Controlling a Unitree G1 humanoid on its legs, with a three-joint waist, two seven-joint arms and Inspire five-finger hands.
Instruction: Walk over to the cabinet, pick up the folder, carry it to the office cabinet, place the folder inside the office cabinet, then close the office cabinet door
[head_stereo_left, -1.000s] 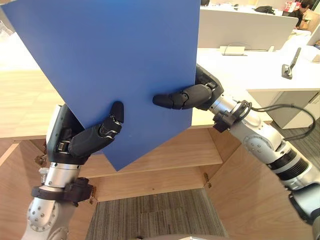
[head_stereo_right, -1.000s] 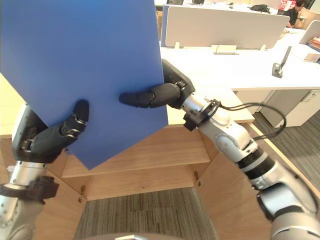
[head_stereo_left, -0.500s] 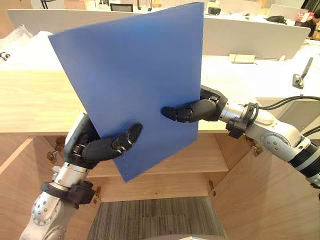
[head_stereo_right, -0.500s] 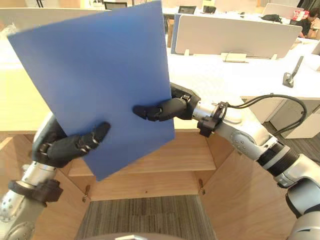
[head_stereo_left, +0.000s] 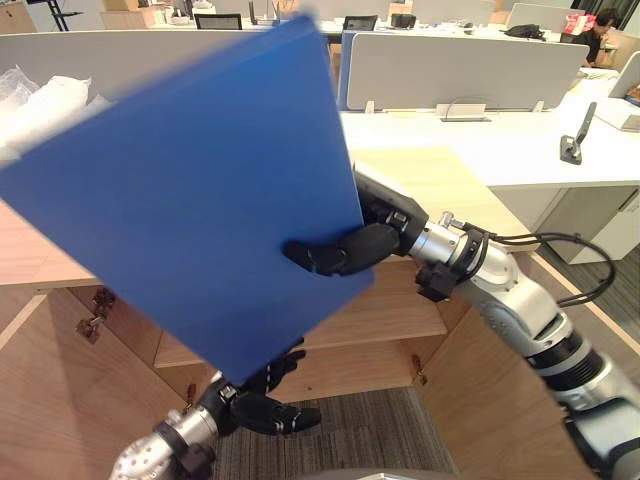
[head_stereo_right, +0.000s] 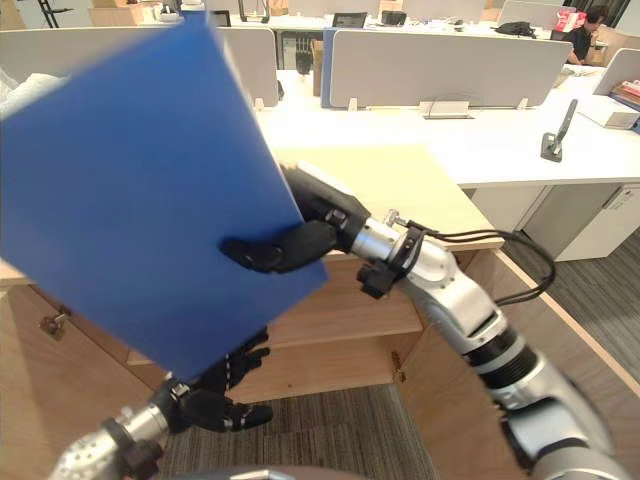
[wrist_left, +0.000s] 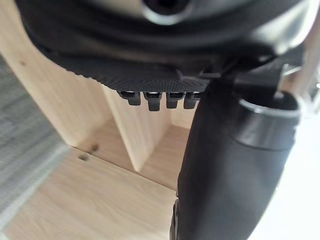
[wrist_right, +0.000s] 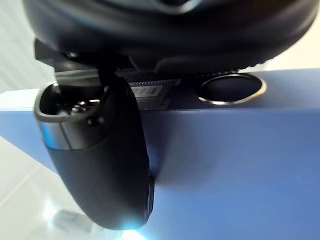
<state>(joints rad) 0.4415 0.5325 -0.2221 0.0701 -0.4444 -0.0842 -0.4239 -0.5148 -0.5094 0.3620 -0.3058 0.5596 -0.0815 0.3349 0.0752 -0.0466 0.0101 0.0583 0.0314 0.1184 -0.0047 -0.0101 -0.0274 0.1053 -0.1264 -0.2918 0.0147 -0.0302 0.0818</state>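
Note:
A large blue folder (head_stereo_left: 190, 210) hangs tilted in front of me, above the open wooden cabinet (head_stereo_left: 400, 320). My right hand (head_stereo_left: 345, 248) is shut on the folder's right edge, with the thumb pressed across its front face. The right wrist view has that thumb (wrist_right: 107, 165) lying on the blue folder (wrist_right: 240, 165). Beneath the folder's lower corner my left hand (head_stereo_left: 262, 405) hangs open with straight fingers, apart from the folder. Its wrist view looks past the fingertips (wrist_left: 155, 97) into the cabinet's wooden shelves (wrist_left: 90, 195).
The cabinet's doors stand open at the left (head_stereo_left: 50, 390) and the right (head_stereo_left: 490, 400), with grey carpet (head_stereo_left: 370, 440) between them. White desks with partitions (head_stereo_left: 460, 70) stand behind; a dark stand (head_stereo_left: 575, 135) sits on one. A person (head_stereo_left: 600, 25) sits far back right.
My left hand has let go of the folder, opened and dropped below it. The right hand alone keeps the folder, which has swung lower and leftward. The camera has shifted too.

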